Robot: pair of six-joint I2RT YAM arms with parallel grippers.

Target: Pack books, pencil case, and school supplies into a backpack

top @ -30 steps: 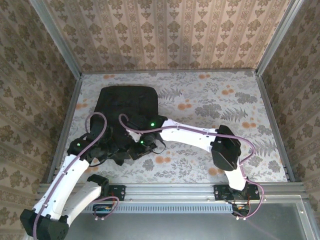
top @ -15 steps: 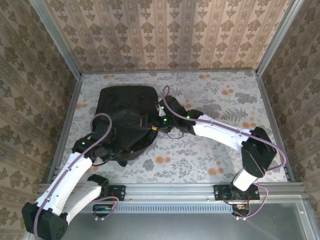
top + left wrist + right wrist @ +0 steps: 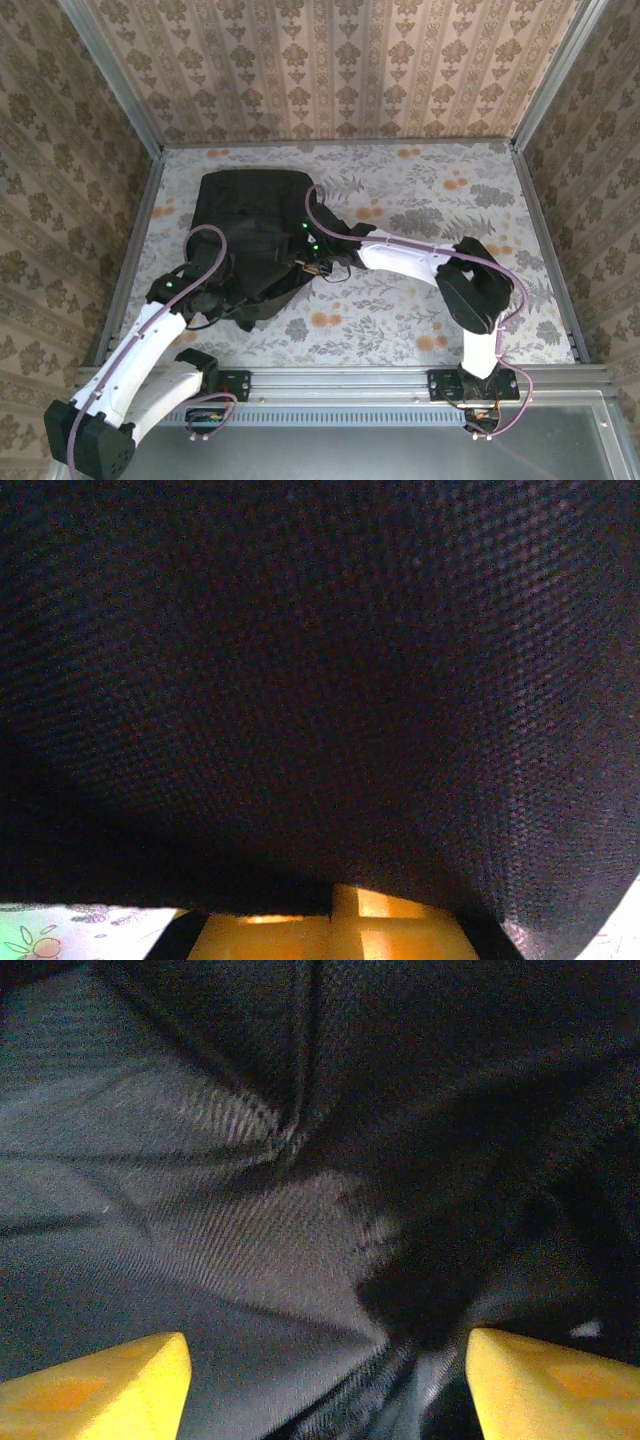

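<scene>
The black backpack (image 3: 250, 215) lies on the left half of the table, its lower part rumpled. My left gripper (image 3: 213, 300) sits at its near-left corner. In the left wrist view the yellow fingers (image 3: 400, 920) meet under draped black fabric (image 3: 320, 680), shut on the backpack's cloth. My right gripper (image 3: 303, 262) is at the bag's right edge. In the right wrist view it (image 3: 327, 1345) stands open, the two yellow fingertips wide apart over dark folds of the backpack (image 3: 200, 1210). Books, pencil case and school supplies are hidden.
A floral cloth covers the table (image 3: 450, 200), and the right arm's elbow (image 3: 470, 290) crosses over its right half. Metal rails (image 3: 135, 250) and patterned walls close in the table on three sides. A thin black cord (image 3: 340, 270) loops beside the right wrist.
The right gripper rose from the bag's near edge to its right side, its elbow swinging right and then partway back. The bag's lower flap spread out. The left gripper barely moved.
</scene>
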